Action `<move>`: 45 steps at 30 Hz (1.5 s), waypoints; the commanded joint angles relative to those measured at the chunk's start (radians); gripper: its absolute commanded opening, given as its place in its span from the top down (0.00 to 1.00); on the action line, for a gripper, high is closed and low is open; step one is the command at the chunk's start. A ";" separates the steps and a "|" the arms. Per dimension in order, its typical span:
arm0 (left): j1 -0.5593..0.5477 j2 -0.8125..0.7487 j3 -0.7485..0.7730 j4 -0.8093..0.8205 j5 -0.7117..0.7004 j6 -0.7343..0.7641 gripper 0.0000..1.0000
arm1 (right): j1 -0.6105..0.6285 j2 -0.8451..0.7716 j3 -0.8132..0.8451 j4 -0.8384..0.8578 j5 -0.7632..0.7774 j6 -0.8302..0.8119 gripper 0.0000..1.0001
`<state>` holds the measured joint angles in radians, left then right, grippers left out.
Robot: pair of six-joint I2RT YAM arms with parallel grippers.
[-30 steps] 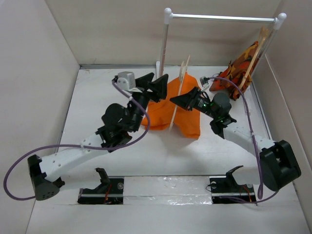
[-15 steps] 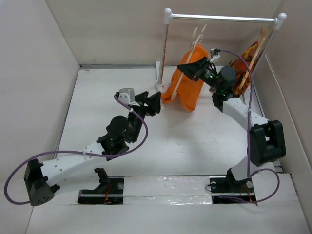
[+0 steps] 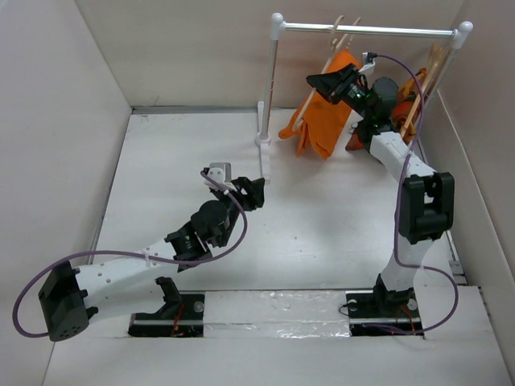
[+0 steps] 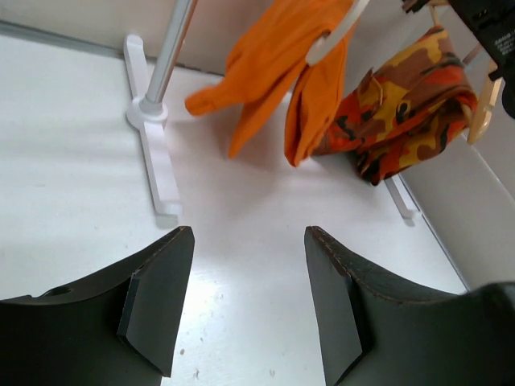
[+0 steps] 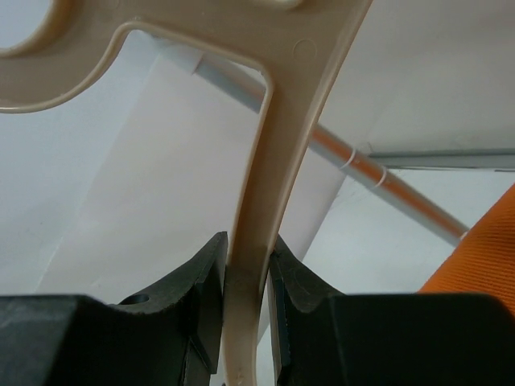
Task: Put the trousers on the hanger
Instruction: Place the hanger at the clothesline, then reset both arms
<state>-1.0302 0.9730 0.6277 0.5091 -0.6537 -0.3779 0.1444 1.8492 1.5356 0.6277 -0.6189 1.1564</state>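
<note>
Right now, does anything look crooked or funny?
Yes. The wooden hanger, pinched in the right gripper, leans steeply by the rail instead of hanging level. So the orange trousers droop lopsided on it, one leg sticking out to the side. Whether its hook is over the rail, I cannot tell.

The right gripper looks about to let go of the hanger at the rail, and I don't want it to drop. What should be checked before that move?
1. The right gripper is shut on the hanger: ok.
2. The trousers are draped over the hanger: ok.
3. The hanger's hook is seated over the rail: cannot tell.
4. The left gripper is open, low and apart from the trousers: ok.
5. The trousers hang free of the camouflage garment: cannot tell.
</note>
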 commanded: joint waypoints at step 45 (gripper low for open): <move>0.004 0.023 0.004 -0.011 -0.009 -0.049 0.45 | -0.149 -0.136 -0.348 0.326 0.079 -0.168 0.00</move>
<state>-1.0302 1.0344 0.6022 0.4660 -0.6373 -0.4541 0.0101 1.7691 1.2148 0.8913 -0.5793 1.0592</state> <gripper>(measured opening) 0.547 0.999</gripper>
